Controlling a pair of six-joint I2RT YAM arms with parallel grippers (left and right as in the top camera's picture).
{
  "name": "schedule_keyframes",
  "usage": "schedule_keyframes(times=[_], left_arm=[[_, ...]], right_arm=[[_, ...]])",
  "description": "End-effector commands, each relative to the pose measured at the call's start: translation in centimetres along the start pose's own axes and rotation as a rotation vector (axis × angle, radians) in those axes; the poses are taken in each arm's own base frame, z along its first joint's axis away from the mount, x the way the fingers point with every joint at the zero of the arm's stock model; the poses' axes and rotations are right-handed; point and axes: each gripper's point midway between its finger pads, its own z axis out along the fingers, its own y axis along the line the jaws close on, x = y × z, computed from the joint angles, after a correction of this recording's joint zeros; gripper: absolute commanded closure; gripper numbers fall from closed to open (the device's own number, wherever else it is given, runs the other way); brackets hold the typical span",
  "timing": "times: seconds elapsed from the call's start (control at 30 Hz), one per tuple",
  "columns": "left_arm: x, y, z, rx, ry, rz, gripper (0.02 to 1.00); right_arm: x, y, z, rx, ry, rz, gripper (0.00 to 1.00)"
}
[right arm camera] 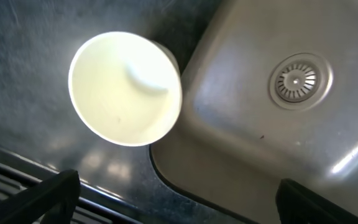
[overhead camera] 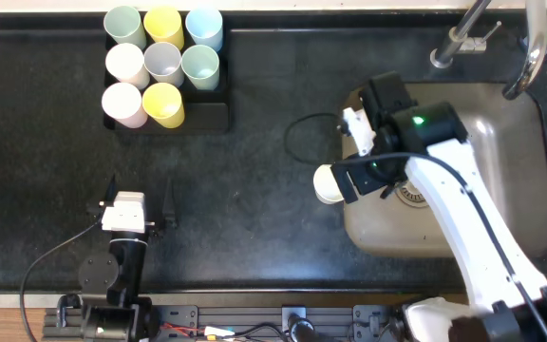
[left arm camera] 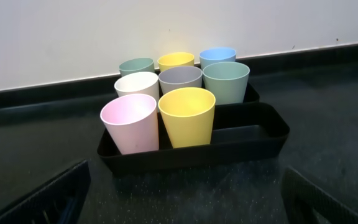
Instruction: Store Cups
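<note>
So the last one out is a cream cup (right arm camera: pixel 125 88). It sits on the dark countertop (overhead camera: pixel 254 218) just beside the left rim of the steel sink (right arm camera: pixel 291 143), well apart from the black tray (overhead camera: pixel 212 119) at the back left.

The right gripper (right arm camera: pixel 179 183) hangs above the cup with its fingers spread wide and nothing between them, so it isn't holding anything. My guess is it's lining up for a top-down grab, which would explain why its camera looks almost straight into the cup.

The cup stands mouth up, base on the counter, with its long axis running vertical. A sliver of outer wall shows on one side, but I can't tell if that's a slight lean or just the viewing angle.

The tray already has eight cups, all upright with mouths up, with a pink cup (left arm camera: pixel 131 124) and a yellow cup (left arm camera: pixel 187 115) in the row nearest the arms. The spot beside that yellow cup, bottom right in the overhead view, is bare, and I reckon the cream one goes there.

The left gripper (overhead camera: pixel 141 192) is low over the counter with its fingers wide apart too, facing the tray. It looks parked out of the way rather than working.
</note>
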Motion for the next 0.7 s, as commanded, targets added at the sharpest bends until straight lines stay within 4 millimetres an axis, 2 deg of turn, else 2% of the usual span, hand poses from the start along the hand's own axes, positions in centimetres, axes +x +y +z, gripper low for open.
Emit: schedule_keyframes(times=[0.03, 0.3, 0.7], left_arm=[[-0.1, -0.2, -0.1, 0.009, -0.006, 0.018, 0.018], [-0.1, -0.2, -0.1, 0.009, -0.006, 0.018, 0.018], [-0.1, -0.2, -0.1, 0.009, -0.007, 0.018, 0.020]], right_arm=[[-0.9, 0.2, 0.1, -0.018, -0.001, -0.102, 0.001], [-2.0, -1.1, 2.4, -0.025, 0.035, -0.105, 0.018], [-2.2, -2.2, 5.5, -0.045, 0.107, -0.106, 0.027]])
